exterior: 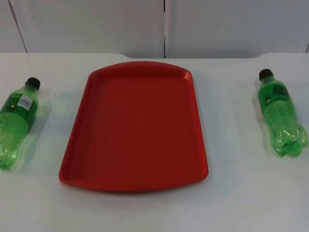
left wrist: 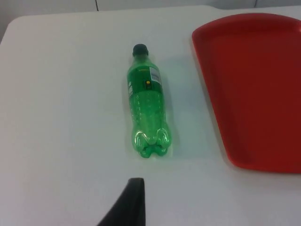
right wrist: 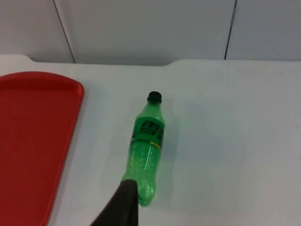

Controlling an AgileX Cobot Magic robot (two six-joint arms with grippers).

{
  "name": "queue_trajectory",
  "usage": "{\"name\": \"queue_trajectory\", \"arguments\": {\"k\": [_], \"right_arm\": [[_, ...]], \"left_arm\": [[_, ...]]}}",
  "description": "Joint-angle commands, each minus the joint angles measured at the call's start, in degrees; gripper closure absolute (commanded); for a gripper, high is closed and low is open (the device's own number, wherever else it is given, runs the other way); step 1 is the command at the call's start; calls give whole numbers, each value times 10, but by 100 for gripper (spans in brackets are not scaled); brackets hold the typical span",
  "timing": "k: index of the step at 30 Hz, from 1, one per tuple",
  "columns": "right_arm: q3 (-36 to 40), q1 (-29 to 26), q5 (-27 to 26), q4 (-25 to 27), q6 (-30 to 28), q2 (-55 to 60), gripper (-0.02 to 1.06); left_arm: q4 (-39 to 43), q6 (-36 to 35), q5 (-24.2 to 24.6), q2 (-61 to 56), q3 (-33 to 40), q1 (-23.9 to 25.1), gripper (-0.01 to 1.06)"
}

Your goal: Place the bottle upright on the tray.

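Note:
A red tray (exterior: 77, 140) lies in the middle of the white table, with nothing on it. Two green plastic bottles with black caps lie on their sides, caps toward the wall. The left bottle (exterior: 15, 123) rests left of the tray and the right bottle (exterior: 281, 113) rests right of it. In the left wrist view the left bottle (left wrist: 146, 108) lies ahead of my left gripper (left wrist: 128, 207), clear of it, beside the tray's edge (left wrist: 211, 94). In the right wrist view my right gripper (right wrist: 123, 205) hangs high above the table, well away from the right bottle, with the tray (right wrist: 28, 141) off to one side.
The grey partition wall (exterior: 164, 24) closes the table's far edge behind the tray. Bare white table top (exterior: 154, 212) runs along the front, and a strip of it separates each bottle from the tray.

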Motion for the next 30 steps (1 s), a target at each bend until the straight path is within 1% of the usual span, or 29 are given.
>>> {"name": "queue_trajectory", "arguments": {"k": [1,2,5,6,9,12,13,18,19,24,25,30], "right_arm": [[-36,-2,-3,0,3,72,0],[-36,-2,-3,0,3,72,0],[-64,-2,15,0,3,140,0],[-64,-2,15,0,3,140,0],[-67,-2,22,0,-1,191,0],[-67,-2,22,0,-2,215,0],[-67,-2,22,0,-2,215,0],[-67,-2,14,0,-15,221,0],[-67,-2,14,0,-15,221,0],[-67,-2,8,0,-15,221,0],[-67,-2,8,0,-15,221,0],[-67,-2,5,0,-15,221,0]], "left_arm": [[-9,-5,-25,39,-3,-3,0],[-9,-5,-25,39,-3,-3,0],[-10,-5,-50,88,-4,-3,0],[-10,-5,-50,88,-4,-3,0],[-11,-5,-66,144,-13,-3,0],[-11,-5,-76,206,-26,-3,0],[-11,-5,-76,206,-26,-3,0],[-14,-5,-95,302,-54,-3,0],[-14,-5,-95,302,-54,-3,0],[-7,1,-132,408,-94,-3,0],[-7,1,-132,408,-94,-3,0],[17,1,-160,526,-160,-3,0]]}}
